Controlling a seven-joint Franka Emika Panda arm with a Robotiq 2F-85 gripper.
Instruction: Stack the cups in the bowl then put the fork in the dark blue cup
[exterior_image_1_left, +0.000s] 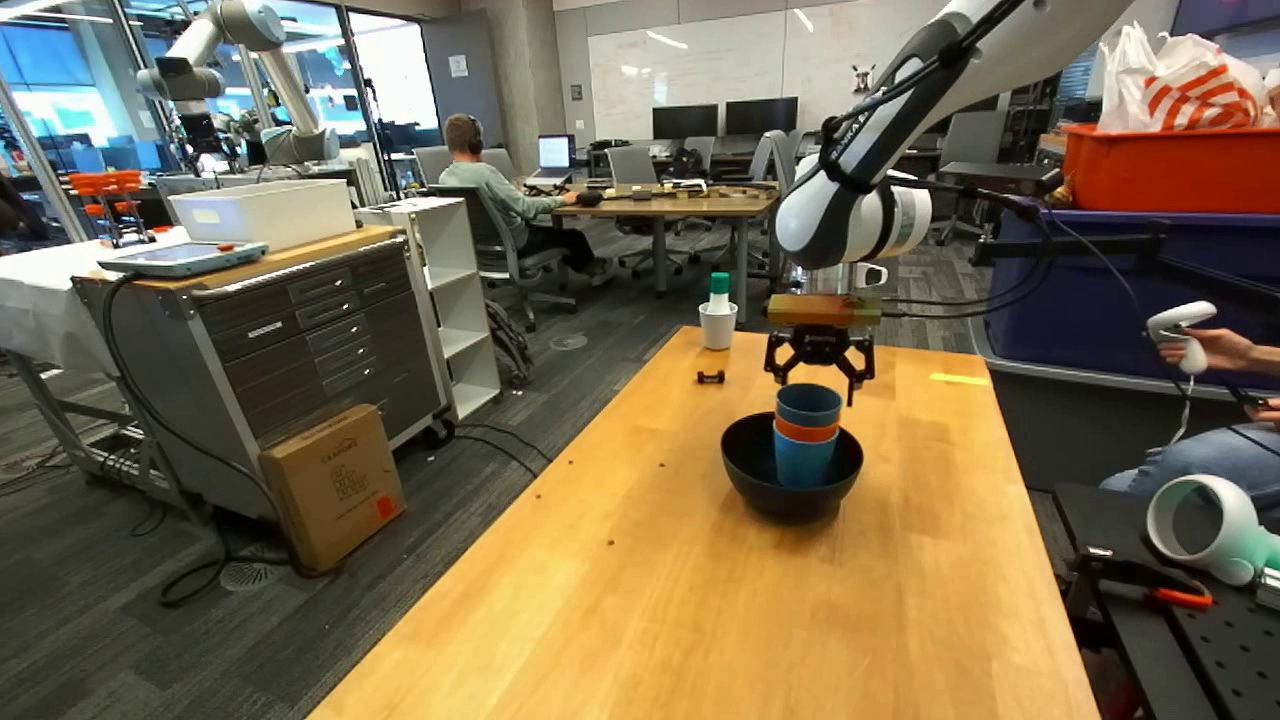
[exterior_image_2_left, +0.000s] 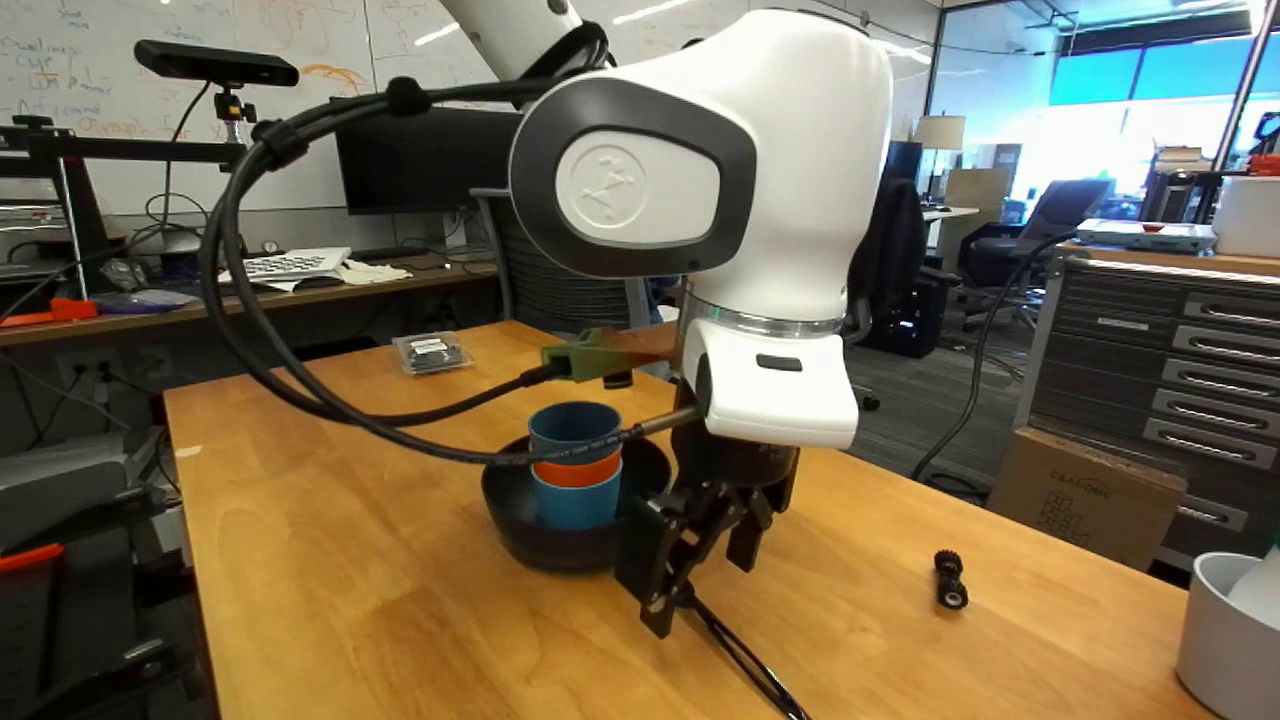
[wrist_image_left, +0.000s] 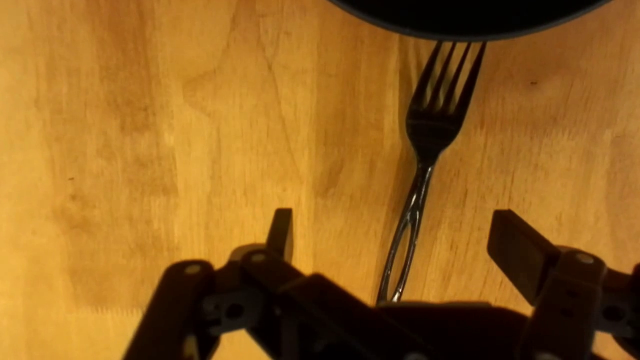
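The light blue cup (exterior_image_1_left: 803, 464), the orange cup (exterior_image_1_left: 806, 431) and the dark blue cup (exterior_image_1_left: 808, 408) form an upright stack inside the black bowl (exterior_image_1_left: 748, 478), with light blue lowest and dark blue on top. The stack and bowl (exterior_image_2_left: 520, 540) show in both exterior views. A black fork (wrist_image_left: 434, 131) lies on the table in the wrist view, its tine tips meeting the bowl's rim (wrist_image_left: 470, 38) there. My gripper (wrist_image_left: 392, 220) is open and empty above the fork, one finger on each side of the handle, touching neither side. The handle's end is hidden behind the gripper body.
A small black axle with wheels (exterior_image_2_left: 950, 580) lies on the wooden table (exterior_image_1_left: 700, 600). A white cup (exterior_image_1_left: 717, 328) holding a green-capped bottle stands by the table edge. A clear packet (exterior_image_2_left: 432, 353) lies farther along the table. Cables (exterior_image_2_left: 240, 330) hang from the arm.
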